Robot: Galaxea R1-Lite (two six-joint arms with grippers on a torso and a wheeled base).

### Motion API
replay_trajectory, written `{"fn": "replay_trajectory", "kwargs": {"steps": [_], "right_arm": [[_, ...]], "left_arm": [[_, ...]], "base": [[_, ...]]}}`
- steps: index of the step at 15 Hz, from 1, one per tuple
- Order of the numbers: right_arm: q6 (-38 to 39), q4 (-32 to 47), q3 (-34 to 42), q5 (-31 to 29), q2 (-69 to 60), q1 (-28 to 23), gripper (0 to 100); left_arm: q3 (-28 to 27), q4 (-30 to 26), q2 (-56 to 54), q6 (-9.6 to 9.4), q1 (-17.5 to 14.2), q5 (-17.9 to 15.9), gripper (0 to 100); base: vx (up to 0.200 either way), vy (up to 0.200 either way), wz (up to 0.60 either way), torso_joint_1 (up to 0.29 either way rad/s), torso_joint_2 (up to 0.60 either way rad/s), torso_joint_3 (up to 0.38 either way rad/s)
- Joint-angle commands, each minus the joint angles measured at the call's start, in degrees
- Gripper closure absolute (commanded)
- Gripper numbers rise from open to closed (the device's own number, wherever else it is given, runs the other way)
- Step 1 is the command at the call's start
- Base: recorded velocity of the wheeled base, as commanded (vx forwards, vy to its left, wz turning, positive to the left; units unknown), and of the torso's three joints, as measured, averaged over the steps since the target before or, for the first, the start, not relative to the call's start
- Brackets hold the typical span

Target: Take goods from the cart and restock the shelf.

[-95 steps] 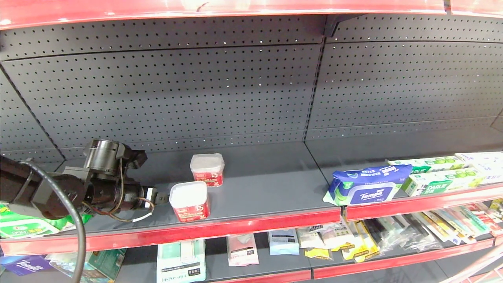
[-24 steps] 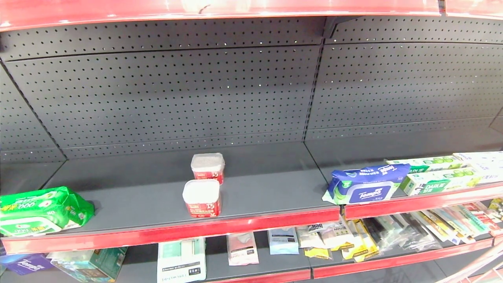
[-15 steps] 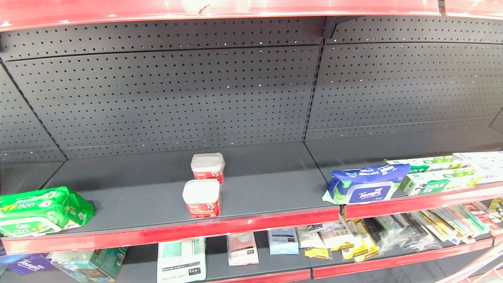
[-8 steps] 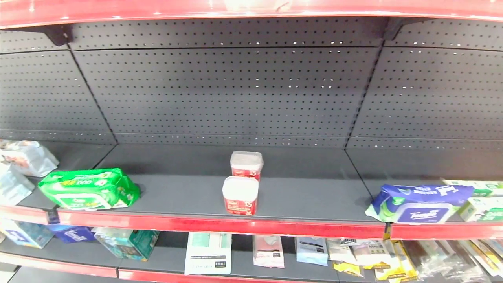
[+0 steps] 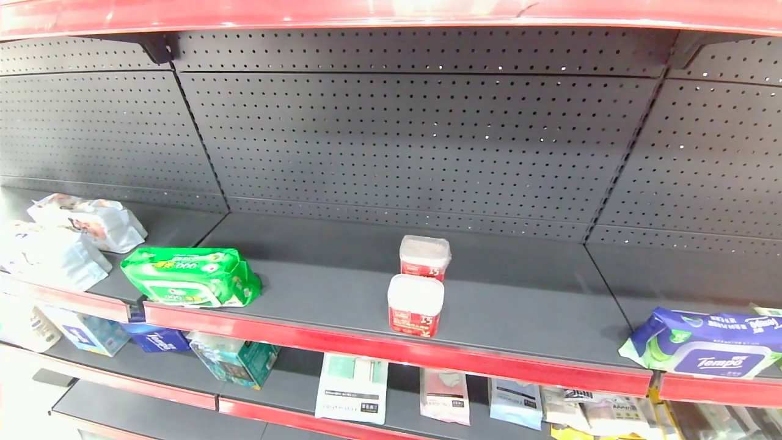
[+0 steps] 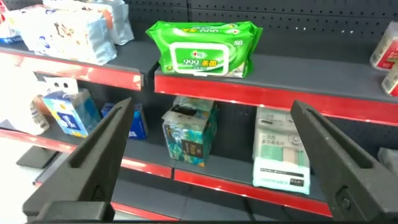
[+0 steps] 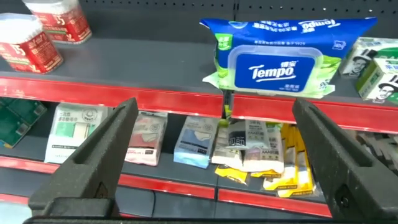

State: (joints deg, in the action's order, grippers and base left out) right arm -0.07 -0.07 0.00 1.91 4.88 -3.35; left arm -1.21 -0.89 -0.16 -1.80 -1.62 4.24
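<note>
Two red tubs with white lids stand one behind the other on the grey shelf [image 5: 342,287], the front tub [image 5: 415,304] near the red edge and the rear tub [image 5: 425,256] just behind it. My left gripper [image 6: 210,106] is open and holds nothing; it hangs in front of the shelf, below a green wipes pack [image 6: 202,48]. My right gripper [image 7: 215,104] is also open and holds nothing, facing the red shelf edge below a blue wipes pack [image 7: 283,56], with the front tub [image 7: 28,43] off to one side.
The green wipes pack [image 5: 189,277] lies left of the tubs and the blue wipes pack [image 5: 712,351] at the far right. White bags [image 5: 85,220] sit on the neighbouring shelf section to the left. Boxes and sachets [image 5: 351,388] fill the lower shelf. Bare shelf surrounds the tubs.
The left arm, beside the front tub 6.3 s ago, has withdrawn from the shelf and left the tub standing. In the last second the head camera turned left, so everything sits further right.
</note>
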Motion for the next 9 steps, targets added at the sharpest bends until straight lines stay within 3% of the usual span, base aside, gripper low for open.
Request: {"fn": "replay_trajectory", "kwargs": {"steps": [1,5,9], "right_arm": [[0.1,0.0,0.0,0.0,0.0,0.0,0],[0.1,0.0,0.0,0.0,0.0,0.0,0],[-0.3,0.0,0.0,-1.7,0.0,-0.1,0]], "left_arm": [[0.0,0.3,0.2,-0.13,0.0,0.5,0],[0.0,0.3,0.2,1.1,0.0,0.2,0],[0.0,0.3,0.2,1.1,0.0,0.0,0]], "base": [[0.0,0.0,0.0,0.0,0.0,0.0],[0.0,0.0,0.0,0.0,0.0,0.0],[0.0,0.0,0.0,0.0,0.0,0.0]]}}
